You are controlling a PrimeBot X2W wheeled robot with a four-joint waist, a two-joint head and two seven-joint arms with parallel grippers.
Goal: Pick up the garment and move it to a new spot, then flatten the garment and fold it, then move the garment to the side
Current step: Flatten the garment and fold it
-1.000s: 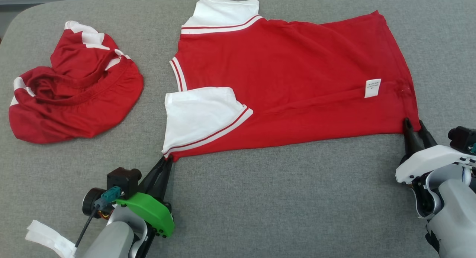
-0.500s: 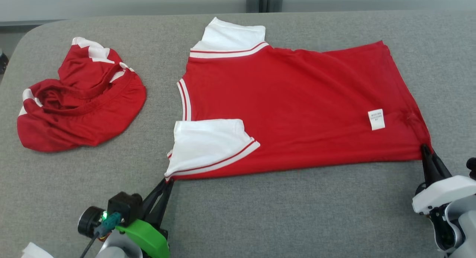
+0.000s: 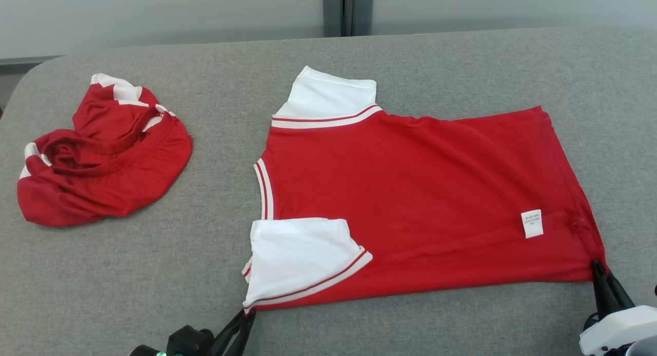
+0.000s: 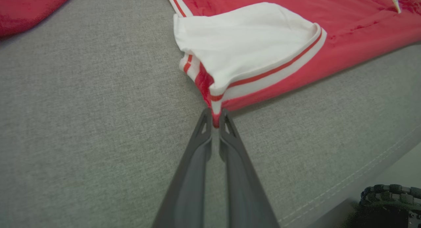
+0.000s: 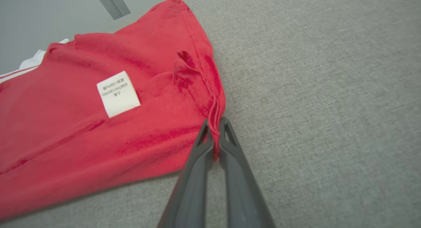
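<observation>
A second ago the right gripper (image 5: 215, 136) stood open around the hem corner (image 5: 214, 118); now it is clamped on it (how many layers, hard to see), so folding may begin. The left gripper (image 4: 215, 121) pinches the shoulder corner at the white sleeve's striped seam. The red T-shirt (image 3: 410, 192) lies flat on the grey fabric surface (image 3: 154, 284), stretching away from both claws; beyond, a crumpled red garment (image 3: 102, 161) lies apart.

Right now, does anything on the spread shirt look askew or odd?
On the red shirt, the care label shows on the upper face near the hem, so it may be inside out; a small pucker sits beside it.
</observation>
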